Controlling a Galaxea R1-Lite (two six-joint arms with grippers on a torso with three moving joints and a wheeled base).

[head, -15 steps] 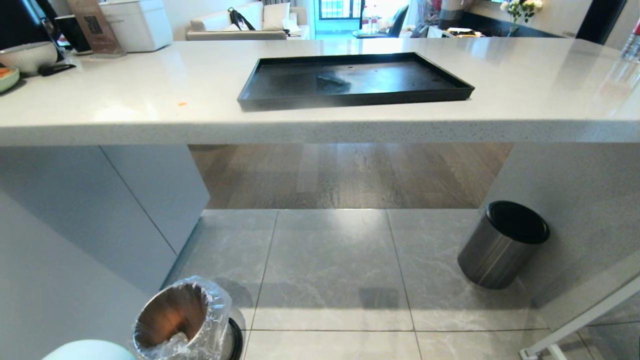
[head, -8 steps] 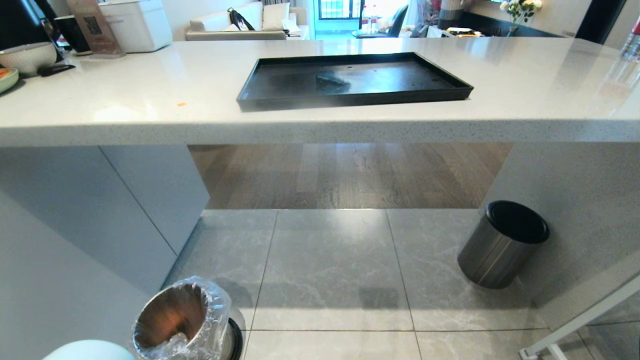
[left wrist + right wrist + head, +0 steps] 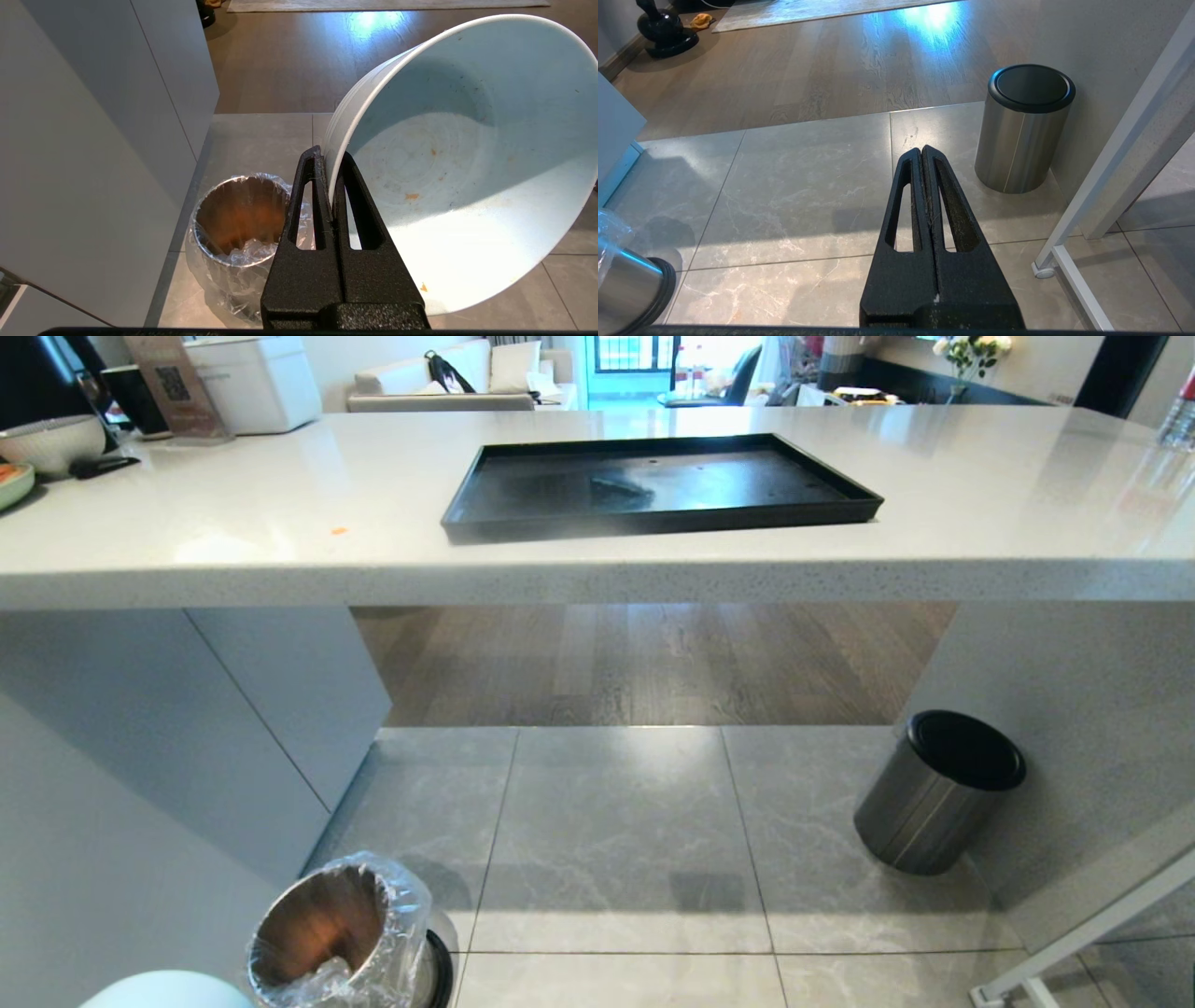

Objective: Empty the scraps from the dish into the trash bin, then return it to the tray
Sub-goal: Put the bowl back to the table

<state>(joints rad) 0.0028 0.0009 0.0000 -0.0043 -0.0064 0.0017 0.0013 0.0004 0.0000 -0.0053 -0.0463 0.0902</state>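
The dish (image 3: 467, 158) hangs tilted just beside the trash bin (image 3: 233, 224), the left claw (image 3: 329, 186) clamped on its rim; inside, only orange smears and crumbs, so the scraps look tipped out already, though the bin's depths are too dim to confirm; the tray (image 3: 653, 476) waits bare on the desk (image 3: 280, 523) above, so the return trip is what's left; right claw (image 3: 922, 186) pressed together over the floor, idle

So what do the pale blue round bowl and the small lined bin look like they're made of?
The pale blue round bowl looks like glazed ceramic or melamine: glossy, thin rim, smooth. The small lined bin looks like polished steel, dull coppery brown inside, with a crinkled clear plastic liner.
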